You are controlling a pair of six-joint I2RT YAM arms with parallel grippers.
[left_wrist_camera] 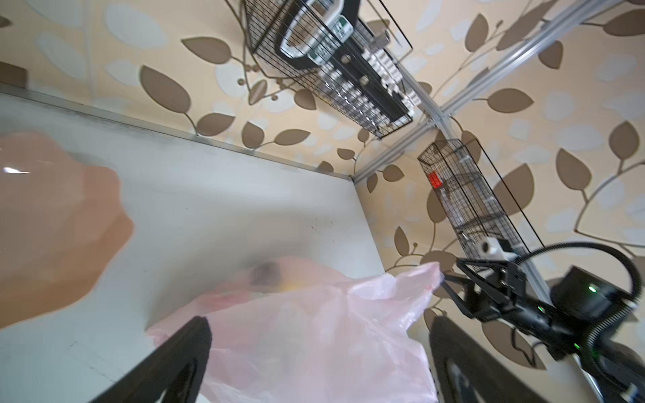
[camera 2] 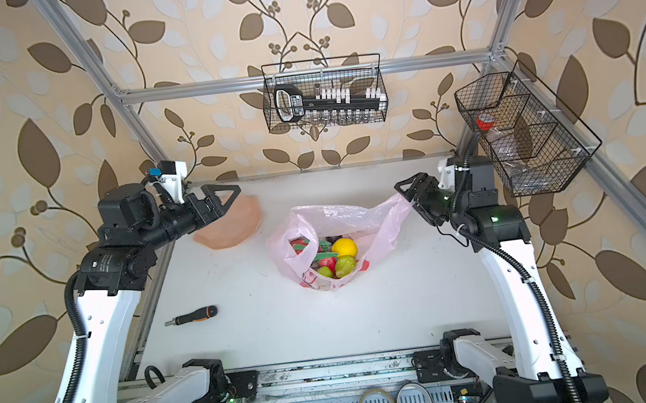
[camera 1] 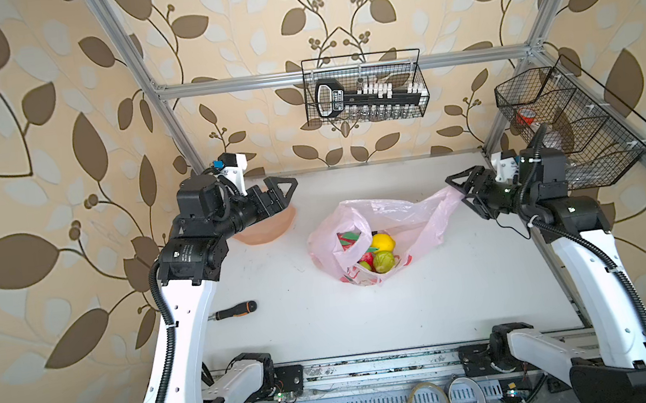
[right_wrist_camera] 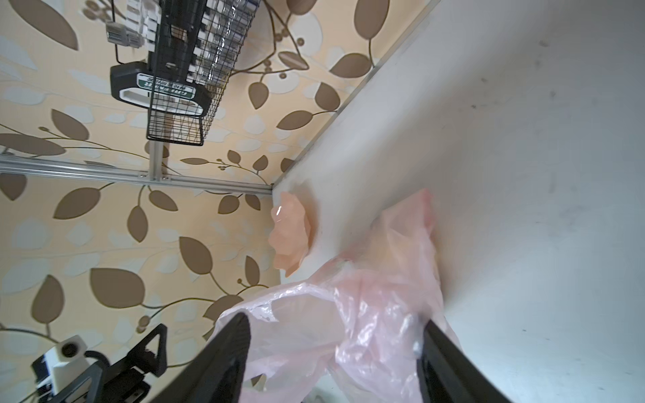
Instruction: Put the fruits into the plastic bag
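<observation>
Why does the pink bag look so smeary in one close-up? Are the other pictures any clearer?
Left wrist view: the plastic bag and the peach dish are close to the lens and blurred. Right wrist view: the bag's crinkles look sharper, with a small white glare spot on the dish. Both top views: sharp and evenly lit, with only soft shadows on the table.

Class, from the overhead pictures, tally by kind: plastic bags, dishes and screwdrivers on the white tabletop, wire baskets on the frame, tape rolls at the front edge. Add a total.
plastic bag: 1
dish: 1
screwdriver: 1
wire baskets: 2
tape rolls: 2
Total: 7
</observation>
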